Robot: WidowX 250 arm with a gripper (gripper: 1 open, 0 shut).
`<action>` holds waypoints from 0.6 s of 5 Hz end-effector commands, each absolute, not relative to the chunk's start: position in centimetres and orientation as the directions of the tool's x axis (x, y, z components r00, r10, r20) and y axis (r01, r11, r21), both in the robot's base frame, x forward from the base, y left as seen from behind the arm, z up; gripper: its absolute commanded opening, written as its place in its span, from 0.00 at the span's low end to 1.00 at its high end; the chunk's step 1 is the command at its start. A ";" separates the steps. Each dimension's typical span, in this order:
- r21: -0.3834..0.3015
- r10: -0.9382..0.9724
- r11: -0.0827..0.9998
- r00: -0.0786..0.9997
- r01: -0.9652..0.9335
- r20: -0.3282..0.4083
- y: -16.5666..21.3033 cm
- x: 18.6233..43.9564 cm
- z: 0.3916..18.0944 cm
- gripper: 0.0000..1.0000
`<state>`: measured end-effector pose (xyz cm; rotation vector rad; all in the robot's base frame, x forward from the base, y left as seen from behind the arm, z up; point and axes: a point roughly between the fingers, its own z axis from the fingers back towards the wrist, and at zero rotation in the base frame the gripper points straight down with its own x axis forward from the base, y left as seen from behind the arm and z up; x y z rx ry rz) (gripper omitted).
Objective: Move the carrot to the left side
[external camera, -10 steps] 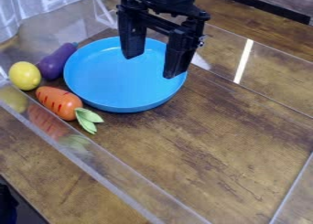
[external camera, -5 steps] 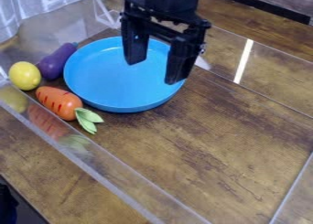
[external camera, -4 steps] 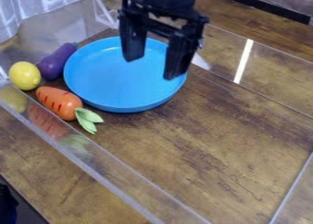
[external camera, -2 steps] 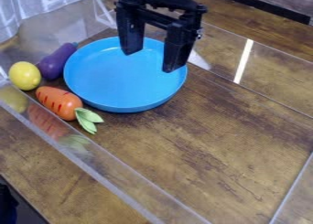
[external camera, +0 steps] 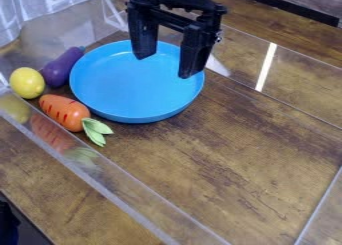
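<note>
The small orange carrot point(external camera: 63, 112) with green leaves at its right end lies on the wooden table, just left of and below the blue plate point(external camera: 120, 94). My black gripper point(external camera: 168, 59) hangs open above the plate's upper right part, fingers pointing down with nothing between them. It is well to the right of and above the carrot, not touching it.
A purple eggplant toy point(external camera: 60, 65) and a yellow lemon-like toy point(external camera: 26, 83) lie left of the plate, above the carrot. A clear plastic wall point(external camera: 80, 169) runs along the table's left and front side, close to the carrot.
The gripper has shifted slightly up and left over the plate. Carrot, plate and other toys stay where they were.
</note>
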<state>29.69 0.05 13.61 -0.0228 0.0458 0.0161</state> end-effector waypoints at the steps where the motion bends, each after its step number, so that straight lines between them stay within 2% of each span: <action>1: -0.012 0.006 1.000 1.000 -0.006 -0.020 -0.2 29.8 14.2 1.00; 3: -0.005 -0.002 1.000 1.000 0.002 -0.030 -0.5 30.0 13.4 1.00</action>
